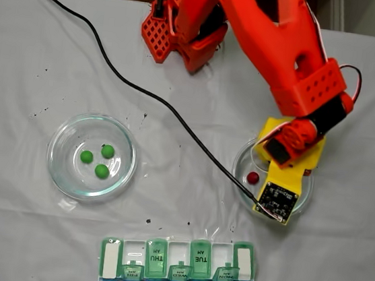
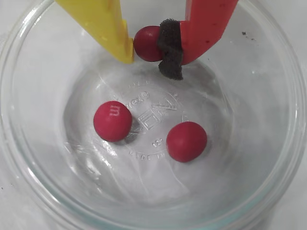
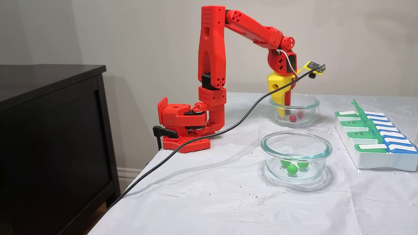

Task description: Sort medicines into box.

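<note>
1. Gripping one red ball [image 2: 146, 44], jaws closed on it between yellow finger [image 2: 108, 26] and foam-padded red finger [image 2: 204, 26].
2. Two more red balls [image 2: 112, 121] [image 2: 186, 141] lie below in the glass dish [image 2: 268, 158].
3. Three green balls [image 1: 97, 159] sit in another dish [image 1: 59, 166] well apart.
4. Pill organiser [image 1: 177, 258] on the table.

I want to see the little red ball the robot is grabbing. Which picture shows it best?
The wrist view: the small dark red round ball sits large between the end effector's yellow and red fingers. In both fixed views the gripper hides that ball.
</note>
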Controlling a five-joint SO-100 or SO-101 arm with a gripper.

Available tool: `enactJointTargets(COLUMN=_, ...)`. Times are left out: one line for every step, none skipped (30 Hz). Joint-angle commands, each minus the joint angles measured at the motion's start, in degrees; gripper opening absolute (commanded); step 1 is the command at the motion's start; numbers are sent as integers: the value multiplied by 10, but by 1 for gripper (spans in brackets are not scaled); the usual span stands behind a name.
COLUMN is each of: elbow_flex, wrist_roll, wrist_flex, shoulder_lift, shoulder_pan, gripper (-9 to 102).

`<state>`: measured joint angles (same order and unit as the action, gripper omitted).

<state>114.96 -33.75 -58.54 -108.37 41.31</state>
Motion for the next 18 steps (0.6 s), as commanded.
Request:
enactJointTargets(elbow_flex=-64, wrist_roll=-11, wrist_flex=-16, shoulder_lift=-79, shoulder_pan=-18, gripper=0)
enactJointTargets(elbow_flex=-71, wrist_roll=-13, wrist_flex=-18, shoulder_lift=-82, shoulder_pan=-22, gripper=0)
enactJointTargets(elbow_flex=-80, wrist_roll=-17, wrist_flex=-24, shoulder_lift=-84, shoulder_pan=-27, gripper=0)
enactJointTargets(elbow_flex=-91, wrist_roll=-19, wrist_flex=-30, shoulder_lift=-89, shoulder_pan=-34, gripper=0)
enactJointTargets(elbow_flex=-105, wrist_roll=-24, wrist_flex=-40, shoulder_lift=-96, shoulder_pan=-43, gripper=0)
enactJointTargets(elbow_flex=-118, wrist_roll=-28, wrist_flex=-48, shoulder_lift=-104, shoulder_pan=-52, gripper=0)
enactJointTargets(elbow_flex=-132, wrist_roll=-31, wrist_flex=-58, shoulder_lift=-111, shoulder_pan=-62, gripper=0)
enactJointTargets(elbow_flex=-148, wrist_roll=-33, wrist_flex=-66, shoulder_lift=-117, shoulder_pan=-72, gripper=0)
enactJointTargets(elbow_flex=-164, wrist_roll=-34, wrist_flex=-74, shoulder_lift=-122, shoulder_pan=-84, gripper=0)
enactJointTargets(elbow_flex=-182, wrist_roll=-36, wrist_flex=-83, shoulder_lift=-127, shoulder_pan=-98, gripper=0)
enactJointTargets(elbow_flex=-200, wrist_roll=-38, wrist_flex=-92, shoulder_lift=-131, shoulder_pan=-112, gripper=0)
enactJointTargets(elbow_flex=-219, wrist_roll=-41, wrist_flex=-103, shoulder_lift=-134, shoulder_pan=-127, gripper=0)
enactJointTargets(elbow_flex=-242, wrist_roll=-46, wrist_flex=-117, shoulder_lift=-139, shoulder_pan=-146, gripper=0)
enactJointTargets(elbow_flex=-258, wrist_roll=-47, wrist_flex=-126, shoulder_lift=-142, shoulder_pan=-163, gripper=0)
enactJointTargets(elbow_flex=-279, wrist_roll=-46, wrist_flex=-136, shoulder_lift=-146, shoulder_pan=-185, gripper=0)
enactJointTargets(elbow_flex=-287, wrist_roll=-42, wrist_flex=-142, shoulder_lift=-148, shoulder_pan=-196, gripper=0)
enactJointTargets(elbow_flex=-298, wrist_roll=-34, wrist_flex=-149, shoulder_lift=-149, shoulder_pan=-213, gripper=0)
enactJointTargets(elbow_flex=-307, wrist_roll=-24, wrist_flex=-158, shoulder_lift=-150, shoulder_pan=-228, gripper=0)
